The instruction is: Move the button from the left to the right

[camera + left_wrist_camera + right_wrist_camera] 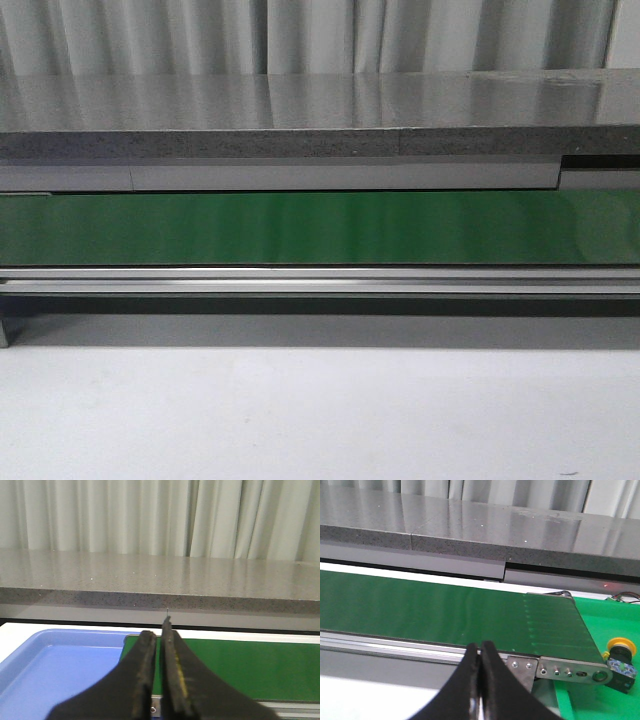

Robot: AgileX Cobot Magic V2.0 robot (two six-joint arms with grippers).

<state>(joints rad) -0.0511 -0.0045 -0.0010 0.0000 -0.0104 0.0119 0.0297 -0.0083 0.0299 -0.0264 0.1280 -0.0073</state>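
Note:
The button (620,661), with a round orange-yellow cap on a black boxy body, lies on a bright green surface (615,615) just past the right end of the green conveyor belt (445,612). It shows only in the right wrist view, off to the side of my right gripper (480,646), which is shut and empty over the belt's near rail. My left gripper (157,630) is shut, most likely on something thin, over the left end of the belt (235,662) beside a blue tray (55,665). The front view shows the belt (320,228) but no button and no gripper.
A grey speckled stone counter (300,120) runs behind the belt, with pale curtains beyond. An aluminium rail (320,283) lines the belt's near side, ending in a bolted metal bracket (560,669). White tabletop (320,420) lies in front.

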